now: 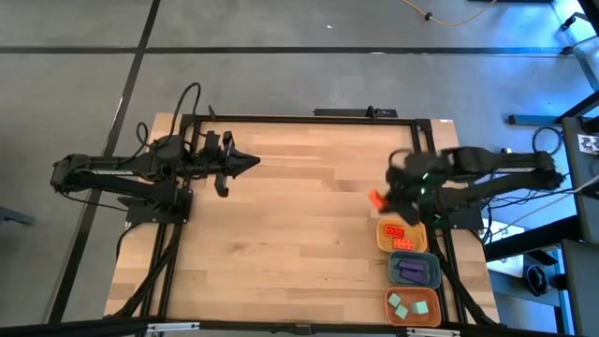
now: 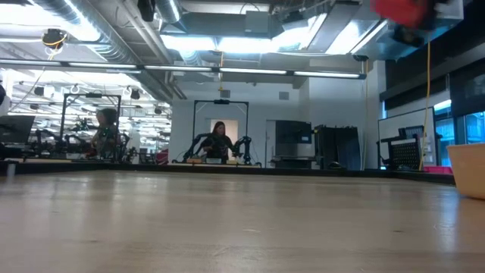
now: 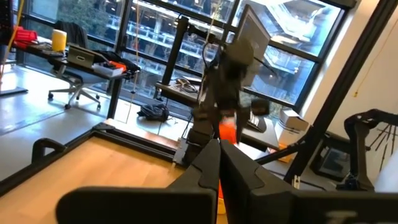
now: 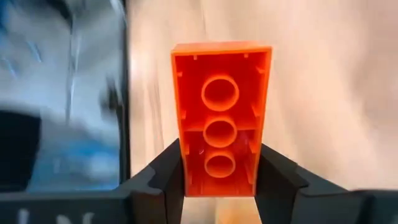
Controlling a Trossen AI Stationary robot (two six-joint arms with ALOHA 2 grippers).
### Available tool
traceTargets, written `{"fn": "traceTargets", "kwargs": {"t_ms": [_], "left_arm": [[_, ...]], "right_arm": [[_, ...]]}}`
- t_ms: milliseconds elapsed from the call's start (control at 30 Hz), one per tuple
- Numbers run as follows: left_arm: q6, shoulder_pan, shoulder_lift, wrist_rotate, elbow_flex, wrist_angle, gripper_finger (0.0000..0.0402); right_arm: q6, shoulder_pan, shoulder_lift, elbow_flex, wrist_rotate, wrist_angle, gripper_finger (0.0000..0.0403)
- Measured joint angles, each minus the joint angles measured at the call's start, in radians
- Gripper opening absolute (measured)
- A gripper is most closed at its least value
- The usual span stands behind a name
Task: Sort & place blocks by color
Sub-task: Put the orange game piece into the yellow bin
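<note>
Desk [image 1: 281, 215] mostly bare; three trays lined along right edge so each colour gets own bin. Orange tray [image 1: 401, 236] farthest of three, orange-red blocks inside; blue-grey tray [image 1: 415, 270] with purple blocks in middle; nearest tray [image 1: 413, 306] with teal-green ones. Right tool [image 1: 384, 199] lifted just left of orange tray, pinching orange-red block [image 4: 221, 118] by long sides, hollow underside facing wrist camera. Likely heading for matching tray. Left tool [image 1: 251, 163] parked far left, fingers pressed together, holding nothing.
</note>
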Motion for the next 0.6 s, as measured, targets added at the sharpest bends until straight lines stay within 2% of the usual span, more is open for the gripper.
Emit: {"fn": "traceTargets", "kwargs": {"t_ms": [100,233,333,433,600], "left_arm": [[0.000,0.000,0.000,-0.015,0.000,0.000,0.0000],[0.000,0.000,0.000,-0.018,0.000,0.000,0.0000],[0.000,0.000,0.000,-0.018,0.000,-0.001,0.0000],[0.000,0.000,0.000,-0.018,0.000,-0.002,0.0000],[0.000,0.000,0.000,-0.018,0.000,-0.002,0.0000]], "right_arm": [[0.084,0.088,0.045,-0.038,-0.058,-0.149,0.0141],[0.221,0.232,0.046,-0.130,-0.131,-0.181,0.0141],[0.336,0.337,0.043,-0.192,-0.133,-0.184,0.0141],[0.440,0.414,0.051,-0.242,-0.113,-0.184,0.0141],[0.617,0.471,0.083,-0.303,0.019,-0.173,0.0141]]}}
